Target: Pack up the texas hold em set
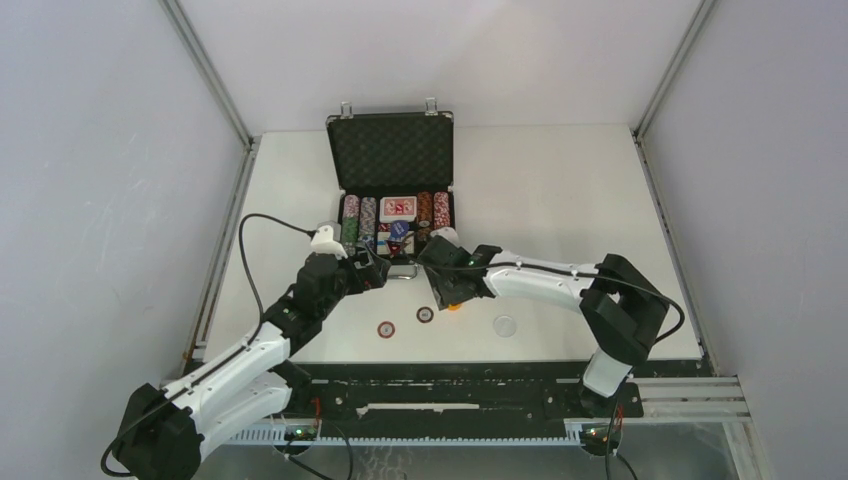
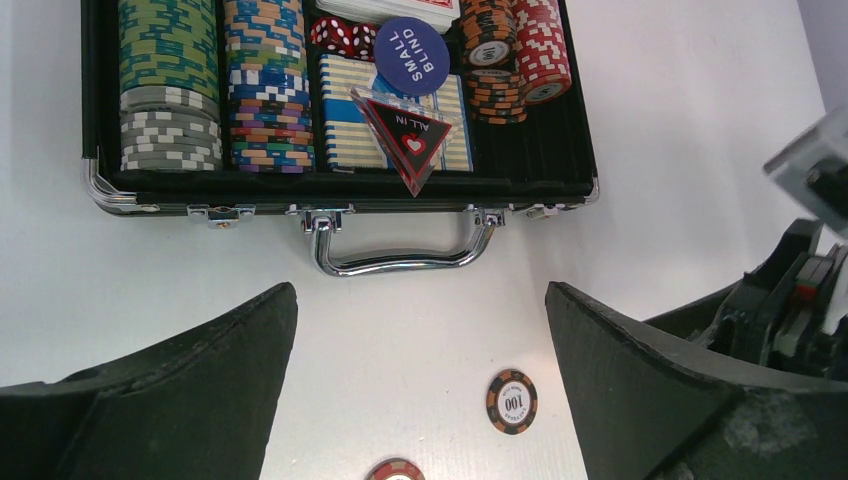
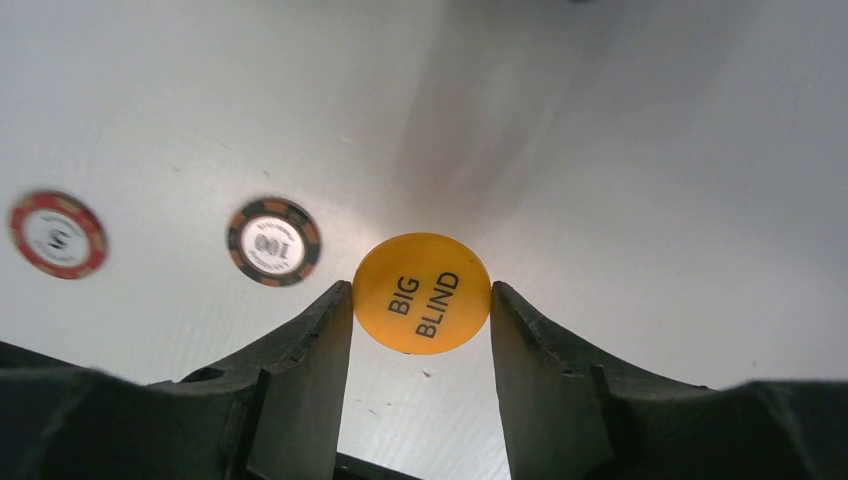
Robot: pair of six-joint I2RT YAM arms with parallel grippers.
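While the left gripper (image 2: pixel 420 300) hangs released just in front of the case (image 2: pixel 350 188), its jaws stand wide apart with nothing between them. The case sits at the middle of the white table (image 1: pixel 560 200), lid upright, its metal handle (image 2: pixel 400 262) pointing at the arms.

Inside, from the left, there is a row of green and grey chips (image 2: pixel 168 90), then a mixed-colour row (image 2: pixel 265 90). Next comes the blue deck (image 2: pixel 340 130), with red dice (image 2: pixel 340 35) beyond it. The round SMALL BLIND button (image 2: pixel 412 55) and the triangular ALL IN marker (image 2: pixel 412 135) lie on top of the deck. Orange chips (image 2: pixel 490 60) and red chips (image 2: pixel 540 50) fill the right end.

On the table in front of the case, a red-rimmed chip (image 3: pixel 58 234) and a brown 100 chip (image 3: pixel 273 241) lie flat, a little apart.

Just right of them, the right gripper (image 3: pixel 421 290) grasps the yellow BIG BLIND button (image 3: pixel 421 292), one finger touching each side of it. Farther right, a pale round disc (image 1: pixel 505 324) lies alone.
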